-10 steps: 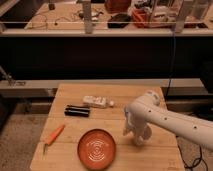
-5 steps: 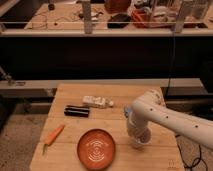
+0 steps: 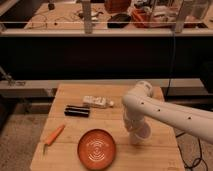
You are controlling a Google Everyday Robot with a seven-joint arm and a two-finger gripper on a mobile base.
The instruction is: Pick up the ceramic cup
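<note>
The ceramic cup is a small white round shape on the wooden table, to the right of the orange plate; only part of it shows. My white arm comes in from the right and bends down over it. My gripper points down at the cup's left side, right against it. Whether it holds the cup cannot be seen.
An orange plate lies at the table's front middle. An orange carrot-shaped thing lies at the front left. A black flat object and a lying white bottle are behind the plate. A dark shelf unit with clutter stands behind the table.
My gripper has moved up a little at the cup, and the arm's bend has shifted slightly left. The other things have not moved.
</note>
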